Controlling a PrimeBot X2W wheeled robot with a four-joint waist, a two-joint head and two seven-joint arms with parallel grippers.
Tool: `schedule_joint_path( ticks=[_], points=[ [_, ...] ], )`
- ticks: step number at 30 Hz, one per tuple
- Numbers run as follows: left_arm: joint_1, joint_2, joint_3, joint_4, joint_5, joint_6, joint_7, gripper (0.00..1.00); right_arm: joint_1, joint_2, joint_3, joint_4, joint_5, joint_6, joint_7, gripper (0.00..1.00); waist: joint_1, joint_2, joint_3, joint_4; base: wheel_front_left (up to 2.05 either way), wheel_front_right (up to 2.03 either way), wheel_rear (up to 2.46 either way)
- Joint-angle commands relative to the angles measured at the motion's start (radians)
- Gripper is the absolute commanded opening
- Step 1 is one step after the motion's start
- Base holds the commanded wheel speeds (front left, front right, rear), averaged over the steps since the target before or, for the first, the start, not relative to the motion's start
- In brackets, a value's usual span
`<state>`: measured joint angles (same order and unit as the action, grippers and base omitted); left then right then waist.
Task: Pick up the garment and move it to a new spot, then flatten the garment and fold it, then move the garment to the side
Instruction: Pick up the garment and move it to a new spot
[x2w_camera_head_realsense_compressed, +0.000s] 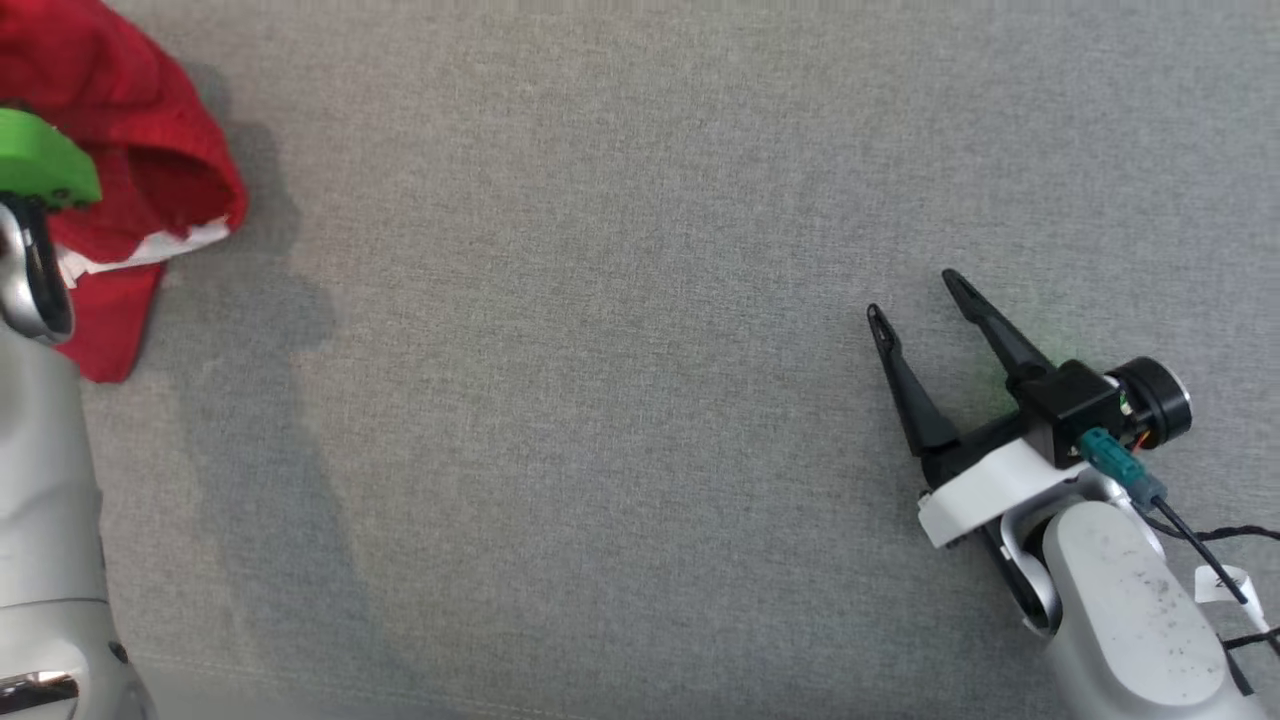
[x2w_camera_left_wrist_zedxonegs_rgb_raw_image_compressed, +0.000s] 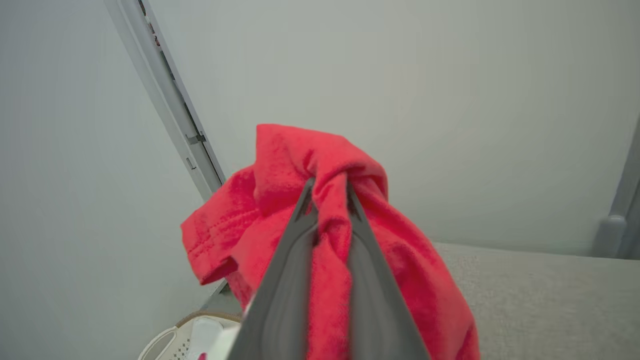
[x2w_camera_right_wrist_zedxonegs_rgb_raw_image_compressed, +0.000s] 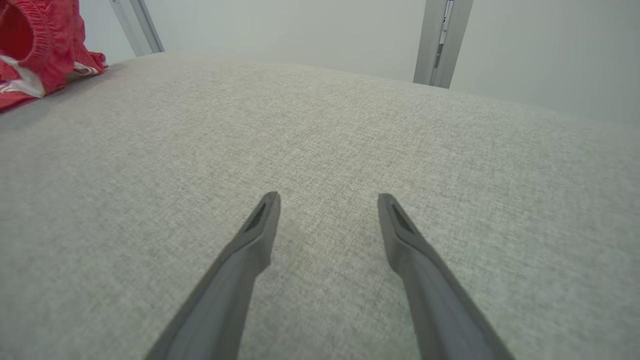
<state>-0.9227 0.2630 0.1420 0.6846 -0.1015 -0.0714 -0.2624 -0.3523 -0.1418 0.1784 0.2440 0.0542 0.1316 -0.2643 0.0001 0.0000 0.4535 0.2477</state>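
You are in the first step, the pick-up: your left gripper (x2w_camera_left_wrist_zedxonegs_rgb_raw_image_compressed: 328, 186) has its jaws clamped on a bunched fold of the red garment (x2w_camera_left_wrist_zedxonegs_rgb_raw_image_compressed: 280, 165). Part of the garment drapes around the fingers and part rests at the far left of the grey table (x2w_camera_head_realsense_compressed: 600, 400). Your right gripper (x2w_camera_head_realsense_compressed: 912, 294) hovers over bare table, well apart from the garment, jaws wide apart and holding nothing. Next, I judge, you should carry the garment toward the open middle and set it down loosely enough to spread. A pale rimmed thing (x2w_camera_left_wrist_zedxonegs_rgb_raw_image_compressed: 170, 340) low in the left wrist view may be a basket; its contents cannot be told.
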Motion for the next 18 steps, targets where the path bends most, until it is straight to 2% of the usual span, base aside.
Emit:
schedule_joint_path(
  ticks=[1,9,18],
  points=[
    [0.011,-0.011,-0.010,-0.032,0.011,-0.009,-0.004,0.00,0.021,0.007,0.000,0.005,0.006,-0.002,0.000,1.00,-0.0001,0.0000,-0.069,-0.033,0.00,0.00,0.00],
    [0.025,-0.120,-0.132,-0.221,-0.009,-0.052,-0.002,0.00,0.059,0.051,-0.007,0.010,0.015,-0.002,0.000,1.00,-0.0001,0.0000,-0.144,-0.131,0.00,0.00,0.00],
    [0.053,-0.200,-0.303,-0.277,-0.106,-0.059,-0.002,0.00,0.085,0.078,-0.020,0.003,0.024,-0.002,0.000,1.00,-0.0001,0.0000,-0.165,-0.296,0.00,0.00,0.00]
  ],
)
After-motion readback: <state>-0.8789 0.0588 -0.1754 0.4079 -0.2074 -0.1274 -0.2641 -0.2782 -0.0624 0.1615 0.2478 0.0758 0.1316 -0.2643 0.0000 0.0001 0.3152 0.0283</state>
